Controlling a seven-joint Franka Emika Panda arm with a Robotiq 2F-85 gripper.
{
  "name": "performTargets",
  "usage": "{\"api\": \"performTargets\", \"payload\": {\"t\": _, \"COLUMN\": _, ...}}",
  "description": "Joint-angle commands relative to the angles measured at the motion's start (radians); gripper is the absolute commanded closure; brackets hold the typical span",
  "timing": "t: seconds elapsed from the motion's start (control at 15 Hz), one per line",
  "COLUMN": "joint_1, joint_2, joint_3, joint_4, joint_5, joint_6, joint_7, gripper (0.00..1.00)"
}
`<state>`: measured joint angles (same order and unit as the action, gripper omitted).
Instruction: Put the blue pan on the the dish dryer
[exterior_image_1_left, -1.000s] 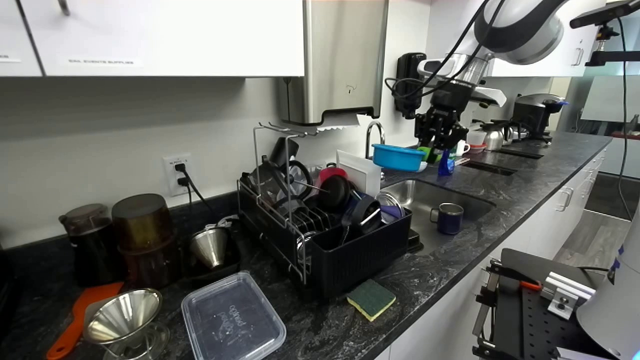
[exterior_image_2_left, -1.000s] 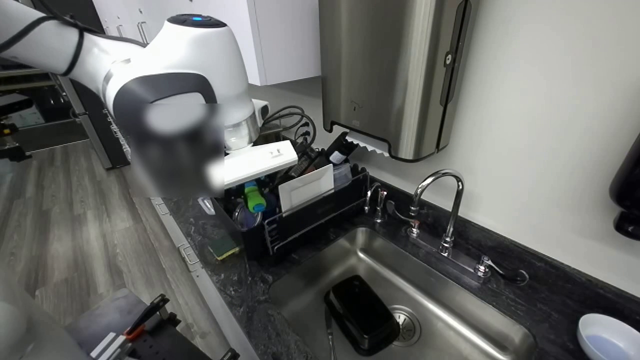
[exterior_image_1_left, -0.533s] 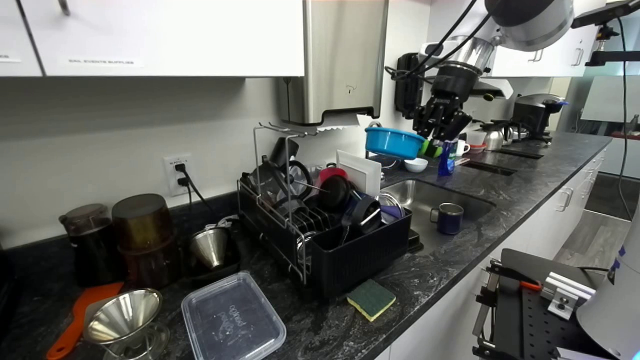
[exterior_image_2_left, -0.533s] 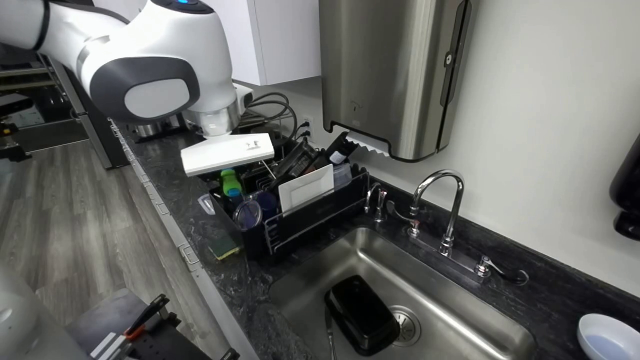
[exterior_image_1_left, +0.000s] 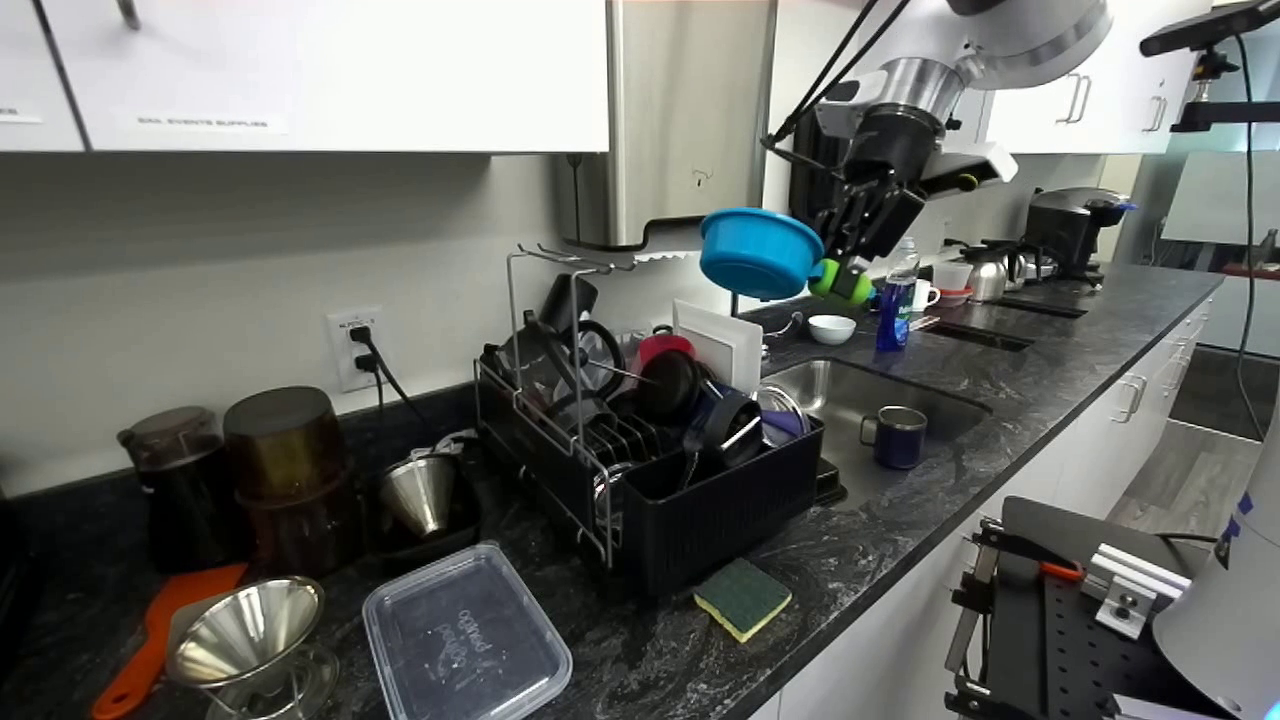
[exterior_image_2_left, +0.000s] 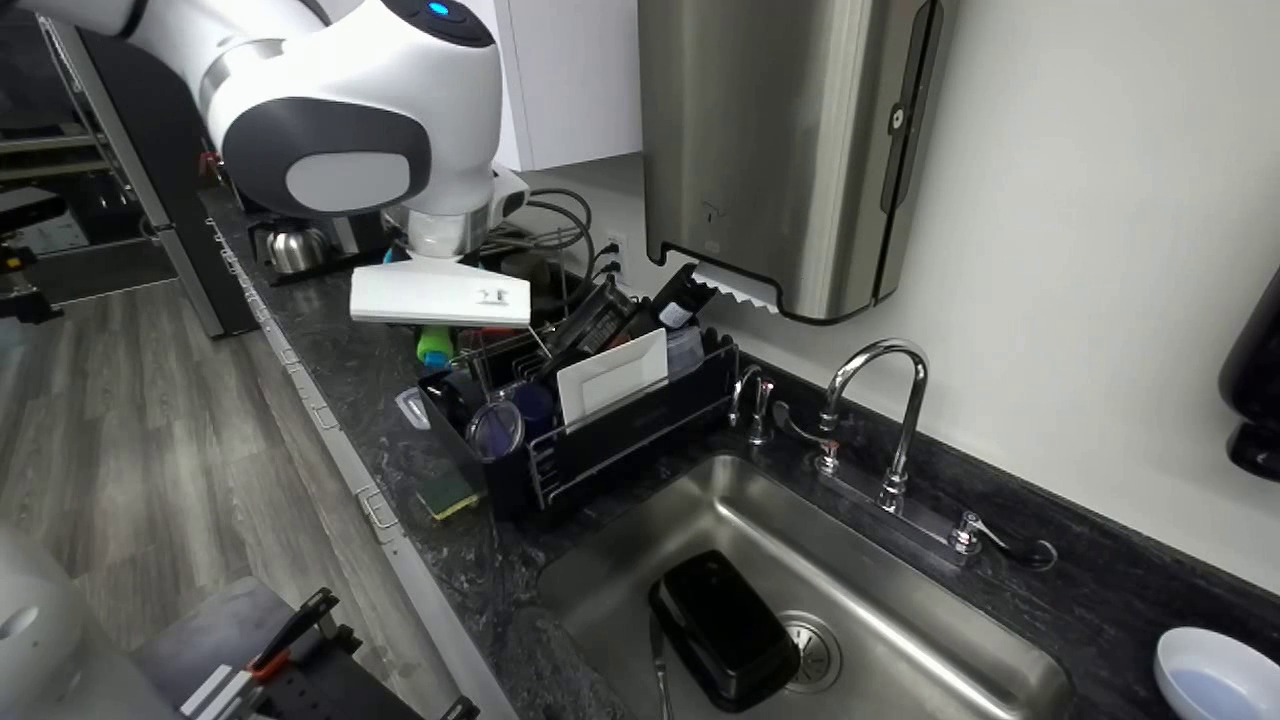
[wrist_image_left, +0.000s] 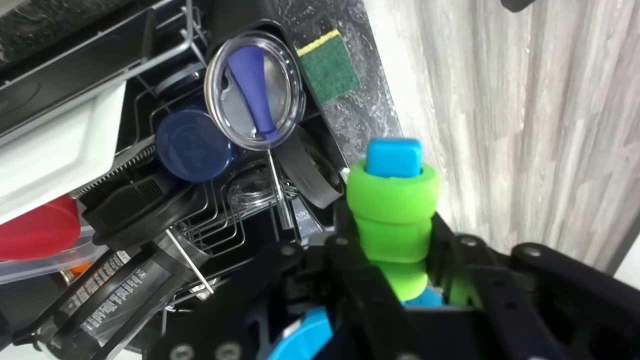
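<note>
In an exterior view, the end effector (exterior_image_1_left: 842, 268) clamped the green handle (exterior_image_1_left: 823, 278) of the blue pan (exterior_image_1_left: 758, 258), which hung in mid-air, higher than the dish dryer (exterior_image_1_left: 720, 520). In an exterior view, the handle's tip showed below the arm (exterior_image_2_left: 350, 150). In the wrist view, fingers (wrist_image_left: 442, 242) flanked the handle.

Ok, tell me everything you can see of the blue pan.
The blue pan has a round, smooth, plastic-looking cyan body and a ridged green handle with a blue tip. The gripper holds it by the handle in midair, tilted, apart from the dish dryer; nothing else visibly touches it. Its inside can't be made out.
</note>
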<state>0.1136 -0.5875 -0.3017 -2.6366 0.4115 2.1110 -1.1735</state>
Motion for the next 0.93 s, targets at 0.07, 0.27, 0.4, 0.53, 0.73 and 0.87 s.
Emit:
{"api": "performTargets", "payload": {"t": 0.07, "joint_1": -0.002, "joint_2": 0.108, "joint_3": -0.013, "joint_4": 0.082, "joint_5": 0.132, "joint_6": -0.070, "joint_7": 0.030, "gripper": 0.92}}
{"api": "performTargets", "payload": {"t": 0.27, "joint_1": -0.016, "joint_2": 0.168, "joint_3": -0.014, "joint_4": 0.106, "joint_5": 0.210, "joint_6": -0.107, "joint_7": 0.031, "gripper": 0.92}}
{"api": "performTargets", "payload": {"t": 0.4, "joint_1": -0.036, "joint_2": 0.211, "joint_3": -0.015, "joint_4": 0.114, "joint_5": 0.257, "joint_6": -0.139, "joint_7": 0.028, "gripper": 0.92}}
{"api": "performTargets", "payload": {"t": 0.53, "joint_1": -0.063, "joint_2": 0.254, "joint_3": -0.015, "joint_4": 0.115, "joint_5": 0.291, "joint_6": -0.167, "joint_7": 0.032, "gripper": 0.92}}
{"api": "performTargets", "payload": {"t": 0.73, "joint_1": -0.109, "joint_2": 0.315, "joint_3": -0.012, "joint_4": 0.122, "joint_5": 0.337, "joint_6": -0.207, "joint_7": 0.035, "gripper": 0.92}}
{"api": "performTargets", "payload": {"t": 0.87, "joint_1": -0.134, "joint_2": 0.350, "joint_3": -0.003, "joint_4": 0.131, "joint_5": 0.369, "joint_6": -0.224, "joint_7": 0.035, "gripper": 0.92}}
